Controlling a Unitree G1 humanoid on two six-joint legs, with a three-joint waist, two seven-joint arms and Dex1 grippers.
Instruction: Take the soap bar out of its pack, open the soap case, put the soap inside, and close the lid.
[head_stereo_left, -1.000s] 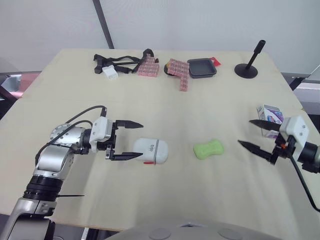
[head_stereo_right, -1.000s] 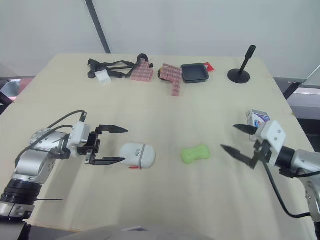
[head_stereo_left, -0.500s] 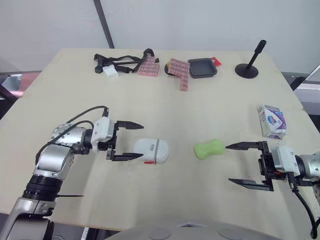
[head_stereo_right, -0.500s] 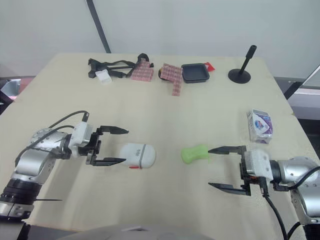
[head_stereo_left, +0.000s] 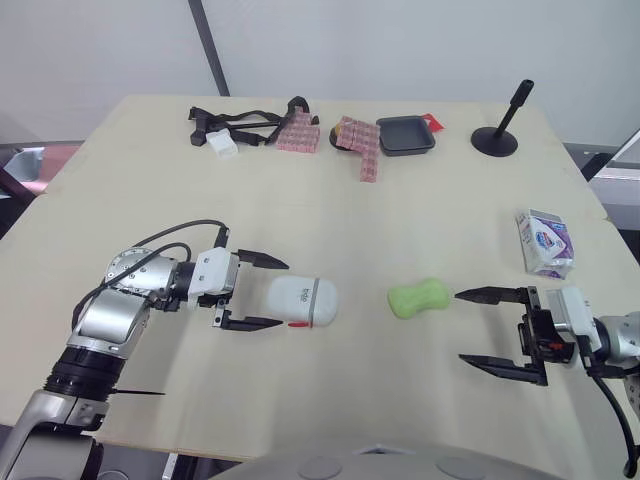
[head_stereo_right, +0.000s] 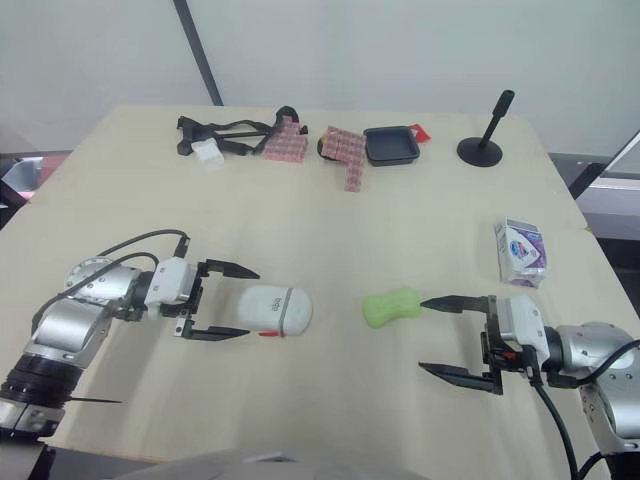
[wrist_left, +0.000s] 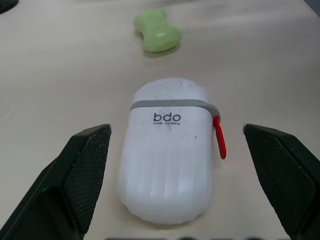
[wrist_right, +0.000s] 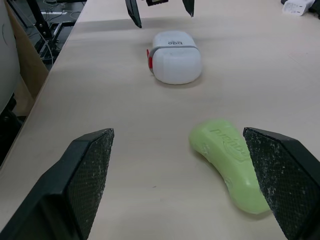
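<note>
The white soap case (head_stereo_left: 302, 301), with a grey band and a red tab, lies shut on the table left of centre. My left gripper (head_stereo_left: 284, 294) is open, its fingertips on either side of the case's near end (wrist_left: 169, 165) without touching it. The bare green soap bar (head_stereo_left: 418, 298) lies to the right of the case. My right gripper (head_stereo_left: 459, 326) is open just right of the soap (wrist_right: 231, 162), one fingertip close beside it. The soap pack (head_stereo_left: 543, 242), a white and purple box, lies near the table's right edge.
Along the far edge sit a black strap with a white adapter (head_stereo_left: 225, 128), pink blocks (head_stereo_left: 362, 150), a black tray (head_stereo_left: 405, 135) and a black stand (head_stereo_left: 495, 135). Bare tabletop, but for the soap pack, lies between the two grippers and the far row.
My right gripper has swung down from beside the soap pack, turned level, and now sits next to the soap. My left gripper has turned slightly at the case's end.
</note>
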